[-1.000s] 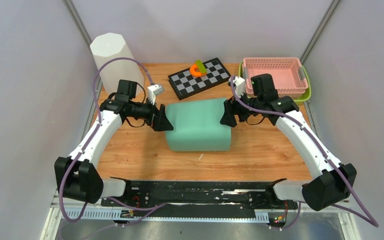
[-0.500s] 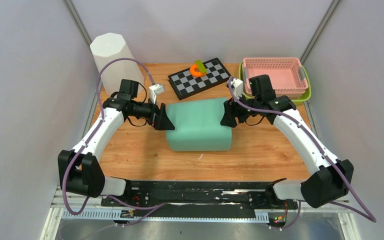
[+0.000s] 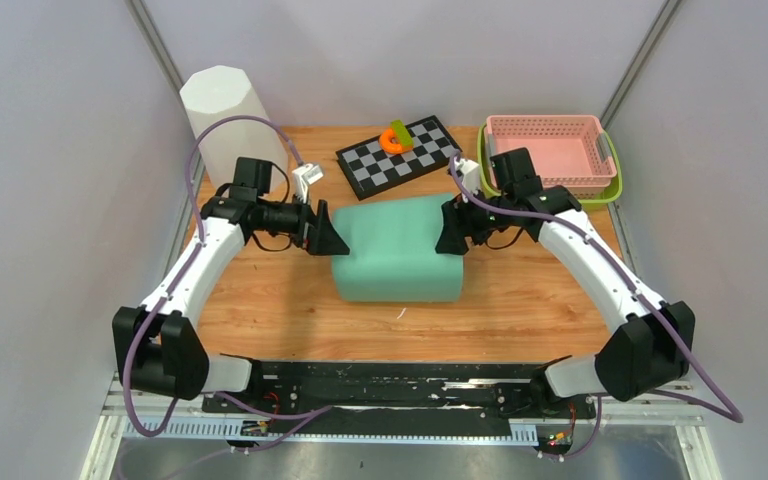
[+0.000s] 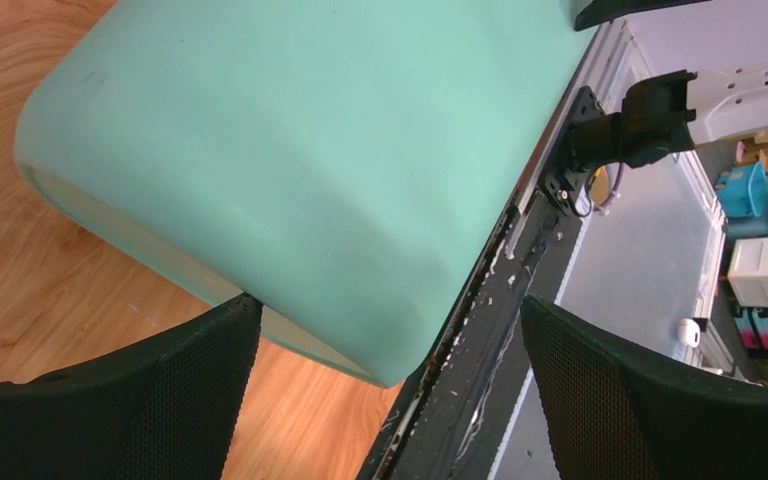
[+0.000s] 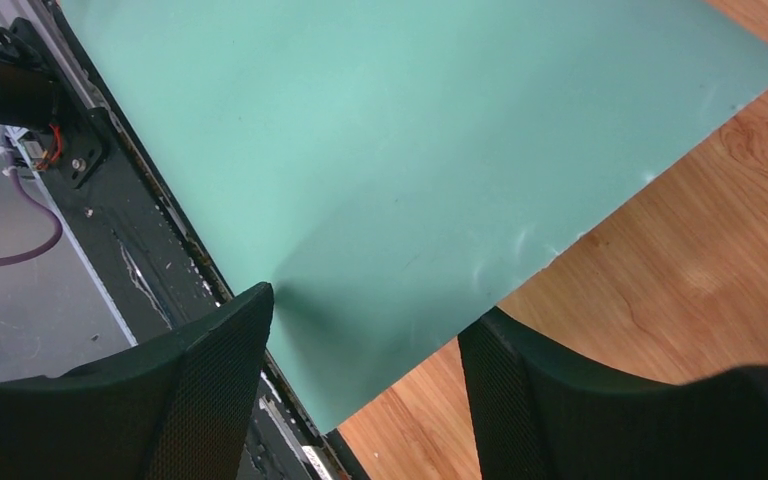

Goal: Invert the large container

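The large container (image 3: 395, 250) is a mint-green tub lying in the middle of the wooden table on its side, with a smooth side up. My left gripper (image 3: 328, 240) is against its left side, jaws wide open. In the left wrist view the container (image 4: 290, 150) fills the upper frame, and its near corner reaches down between the open left gripper (image 4: 387, 310). My right gripper (image 3: 450, 235) is at the container's right side. There the container's (image 5: 410, 150) corner sits between the spread right gripper (image 5: 370, 310), whose fingers (image 5: 220, 340) hold nothing.
A tall white octagonal canister (image 3: 228, 115) stands at the back left. A checkerboard (image 3: 410, 160) with an orange ring (image 3: 393, 141) on it lies at the back. A pink basket (image 3: 548, 150) sits in a green tray (image 3: 615, 188) at the back right.
The left gripper has hardly moved, and the right one has come down a little. The container has stayed where it was.
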Controlling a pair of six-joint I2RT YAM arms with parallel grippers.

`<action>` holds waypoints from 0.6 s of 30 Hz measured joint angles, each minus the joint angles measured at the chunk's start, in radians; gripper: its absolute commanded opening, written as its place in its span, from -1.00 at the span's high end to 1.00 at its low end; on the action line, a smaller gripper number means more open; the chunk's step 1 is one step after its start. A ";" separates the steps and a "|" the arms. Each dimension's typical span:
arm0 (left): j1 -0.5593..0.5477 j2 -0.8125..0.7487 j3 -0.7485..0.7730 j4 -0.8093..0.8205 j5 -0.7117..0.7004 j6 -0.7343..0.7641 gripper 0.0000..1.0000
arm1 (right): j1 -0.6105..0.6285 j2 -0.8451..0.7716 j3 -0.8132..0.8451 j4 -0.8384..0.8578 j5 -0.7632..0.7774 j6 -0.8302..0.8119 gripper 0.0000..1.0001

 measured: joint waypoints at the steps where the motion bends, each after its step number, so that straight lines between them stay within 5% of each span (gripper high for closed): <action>1: 0.001 -0.003 0.000 0.003 0.000 -0.006 -1.00 | 0.000 0.003 0.002 0.000 -0.005 0.003 -0.39; 18: 0.003 -0.101 0.000 0.095 0.000 -0.167 -1.00 | 0.002 0.061 0.020 -0.001 -0.056 0.051 -0.43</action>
